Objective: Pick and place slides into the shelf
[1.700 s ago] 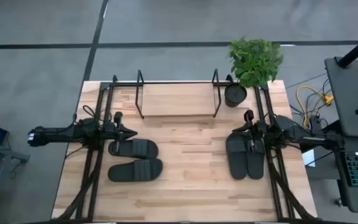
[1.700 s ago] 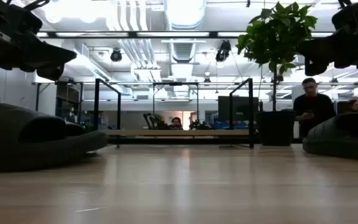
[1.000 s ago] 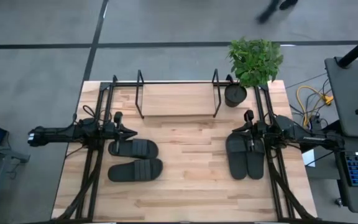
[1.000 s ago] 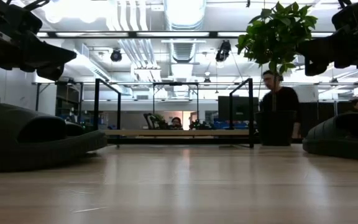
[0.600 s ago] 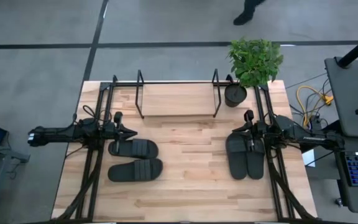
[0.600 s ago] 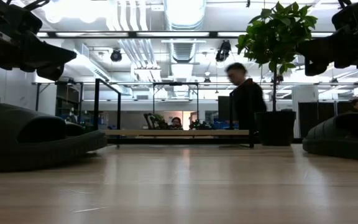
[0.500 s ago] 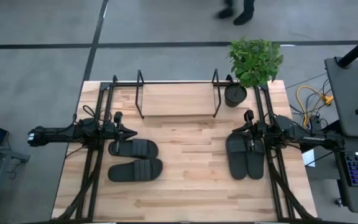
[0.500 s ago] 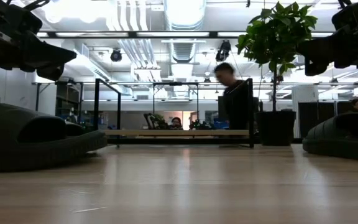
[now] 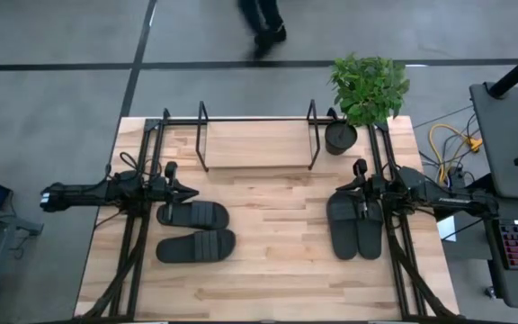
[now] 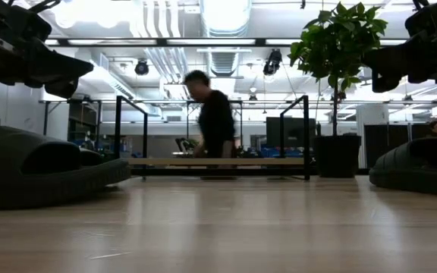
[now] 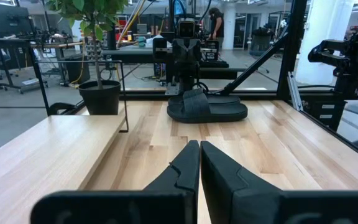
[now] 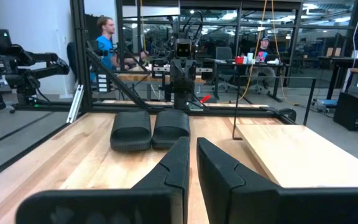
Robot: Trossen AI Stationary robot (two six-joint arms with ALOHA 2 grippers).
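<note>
High view: my left gripper (image 9: 192,192) is closed on nothing, slides (image 9: 196,229) just below it. Right gripper (image 9: 338,187) likewise closed (another pair beside it), shelf (image 9: 257,142) ahead.

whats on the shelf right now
Nothing: the shelf shows only its bare wooden board. All four slides lie on the table: one pair at the left, one pair at the right. Nothing covers the board.

Bright overhead glare, passing person (image 10: 217,129) motion-blurred

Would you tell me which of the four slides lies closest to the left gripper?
The upper slide of the left-hand pair, lying crosswise just below the left gripper; its partner lies farther toward the front edge.
</note>
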